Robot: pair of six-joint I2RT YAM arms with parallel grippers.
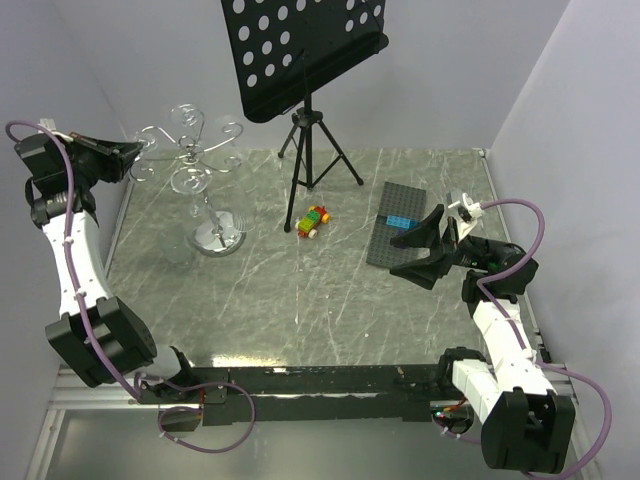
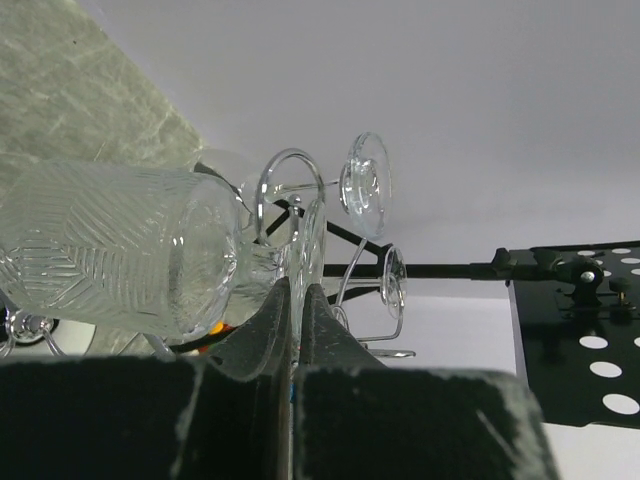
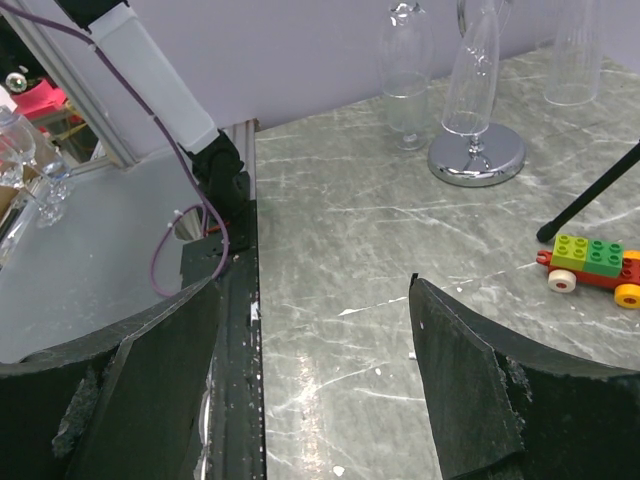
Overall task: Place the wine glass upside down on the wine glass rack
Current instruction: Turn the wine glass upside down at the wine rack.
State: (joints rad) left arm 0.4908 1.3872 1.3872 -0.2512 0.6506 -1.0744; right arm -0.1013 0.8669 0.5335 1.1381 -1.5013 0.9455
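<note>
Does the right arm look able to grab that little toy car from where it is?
Probably yes: the right gripper is open and faces the toy car, with only tabletop between them.

The grey marbled table [image 1: 300, 310] carried the wine glass rack [image 1: 217, 240] on its round mirror base at the left. A black tripod music stand [image 1: 318, 150] stood at the back and a brick toy car [image 1: 313, 221] sat mid-table. To the right lay a dark baseplate [image 1: 395, 200] bearing blue bricks [image 1: 400, 221].
</note>
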